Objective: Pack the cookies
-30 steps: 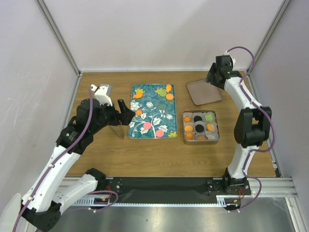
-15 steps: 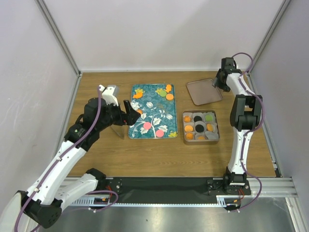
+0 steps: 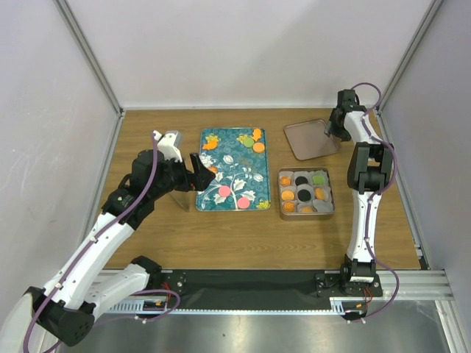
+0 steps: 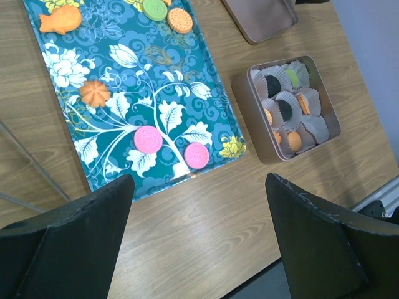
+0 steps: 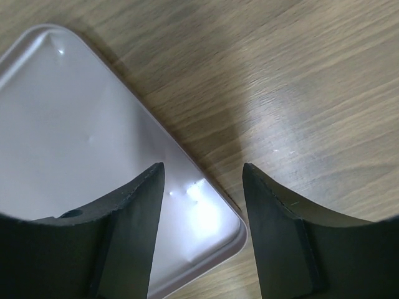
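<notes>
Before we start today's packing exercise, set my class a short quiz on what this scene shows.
1. True or false: the left tool is gripping a cookie.
2. How many pink cookies lie on the teal tray? A one, B two, C five.
3. Fill in: the open right tool straddles an edge of the flat metal ____ lying beyond the square tin.
Key: 1 false, it is open and empty; 2 B; 3 lid.
</notes>
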{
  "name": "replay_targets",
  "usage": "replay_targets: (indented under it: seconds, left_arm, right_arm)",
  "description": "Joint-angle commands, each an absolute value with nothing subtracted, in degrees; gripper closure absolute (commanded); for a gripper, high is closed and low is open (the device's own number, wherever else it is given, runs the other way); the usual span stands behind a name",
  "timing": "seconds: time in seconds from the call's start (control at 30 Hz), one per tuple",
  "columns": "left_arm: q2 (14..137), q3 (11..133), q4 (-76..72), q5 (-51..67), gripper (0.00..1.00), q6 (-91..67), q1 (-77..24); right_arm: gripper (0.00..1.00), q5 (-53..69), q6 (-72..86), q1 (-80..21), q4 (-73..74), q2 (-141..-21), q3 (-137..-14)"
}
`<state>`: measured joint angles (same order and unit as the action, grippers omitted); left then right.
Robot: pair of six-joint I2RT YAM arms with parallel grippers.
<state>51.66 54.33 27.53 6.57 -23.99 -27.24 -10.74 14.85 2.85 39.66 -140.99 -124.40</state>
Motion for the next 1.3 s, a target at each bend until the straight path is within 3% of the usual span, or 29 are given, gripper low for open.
replay_targets:
  seconds: [0.0, 0.13, 0.87, 1.1, 1.27]
  left_arm:
    - [50.6, 53.7, 26.0, 5.8, 0.07, -25.1, -27.5]
    - [49.8, 53.1, 26.3, 4.4, 0.07, -25.4, -27.5]
    - [56.9, 54.9, 23.4, 6.5, 0.07, -26.9, -27.5]
    - [61.3, 57.7, 23.3, 6.7, 0.07, -27.2, -27.5]
    - [63.9, 60.3, 23.1, 6.2, 0.07, -27.2, -27.5]
  right_arm:
    - [0.42, -9.6, 12.9, 3.3, 40.3, -141.5, -126.4]
    - [0.46, -8.2, 12.4, 3.3, 40.4, -142.1, -126.3]
    - [0.90, -4.7, 11.7, 4.6, 41.1, -140.6, -123.2]
    - [1.00, -3.1, 12.7, 5.4, 39.8, -137.5, -121.0]
    - [1.00, -0.6, 15.1, 5.9, 38.6, -135.2, -119.9]
